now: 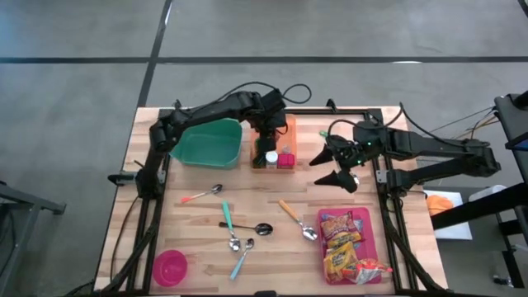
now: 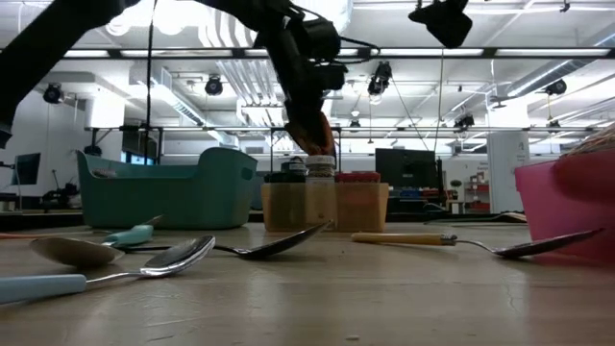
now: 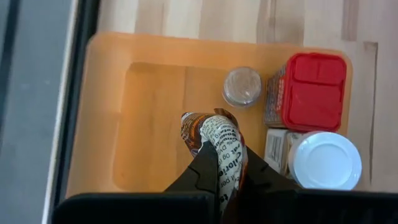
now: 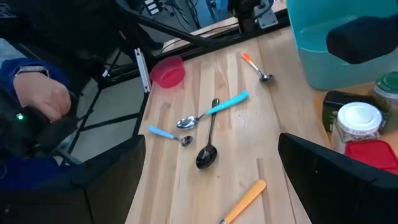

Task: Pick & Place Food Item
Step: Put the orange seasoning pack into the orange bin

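**Snack packet pinched over the orange tray**

Now the left pincer (image 3: 219, 177) stands clamped on a snack packet (image 3: 219, 140), brown and white with print that cannot be read in full; its lower end is hidden between the dark fingers. Seen from the wrist, the packet hangs over the bare part of the orange tray (image 3: 106, 124), beside a clear-lidded jar (image 3: 242, 87), a red-lidded box (image 3: 308, 90) and a white-lidded jar (image 3: 324, 160). Whether the packet touches the tray floor cannot be made out.

From above, at upper centre, the left arm covers most of the tray (image 1: 288, 132), just right of the green bin (image 1: 210, 142). The right pincer (image 1: 337, 167) hovers right of centre, fingers spread wide and holding nothing. At lower right a pink tray (image 1: 369, 235) carries more packets (image 1: 342, 243). Spoons (image 1: 247, 231) lie scattered at lower centre, and a pink bowl (image 1: 171, 267) sits lower left on the surface (image 1: 206, 177).

A person's hand (image 4: 42, 99) shows at the left edge of the right wrist view, partly cut off.
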You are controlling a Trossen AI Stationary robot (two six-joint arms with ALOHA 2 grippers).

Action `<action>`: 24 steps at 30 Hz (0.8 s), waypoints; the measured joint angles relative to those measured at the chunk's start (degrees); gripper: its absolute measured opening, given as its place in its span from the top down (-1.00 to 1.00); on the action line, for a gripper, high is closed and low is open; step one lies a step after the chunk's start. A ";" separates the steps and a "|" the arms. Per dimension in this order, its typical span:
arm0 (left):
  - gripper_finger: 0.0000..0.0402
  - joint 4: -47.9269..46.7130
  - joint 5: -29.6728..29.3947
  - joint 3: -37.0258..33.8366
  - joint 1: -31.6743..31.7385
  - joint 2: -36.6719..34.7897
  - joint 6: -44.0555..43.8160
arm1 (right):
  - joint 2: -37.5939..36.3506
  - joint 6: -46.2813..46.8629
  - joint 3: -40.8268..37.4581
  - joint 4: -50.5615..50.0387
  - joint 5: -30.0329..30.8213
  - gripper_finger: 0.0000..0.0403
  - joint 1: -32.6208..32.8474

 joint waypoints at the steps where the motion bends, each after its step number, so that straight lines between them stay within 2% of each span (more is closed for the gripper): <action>1: 0.95 -1.51 -0.01 1.49 -0.06 1.20 0.00 | -0.23 0.00 -0.61 0.26 -0.01 -0.81 0.00; 9: 0.95 -10.14 -0.92 9.68 -0.28 7.47 0.05 | -0.34 -1.28 -3.02 0.41 0.01 -0.81 0.04; 24: 0.95 -11.10 -1.70 9.38 -2.72 9.69 3.21 | -0.36 -1.72 -8.21 0.68 0.14 -0.81 0.02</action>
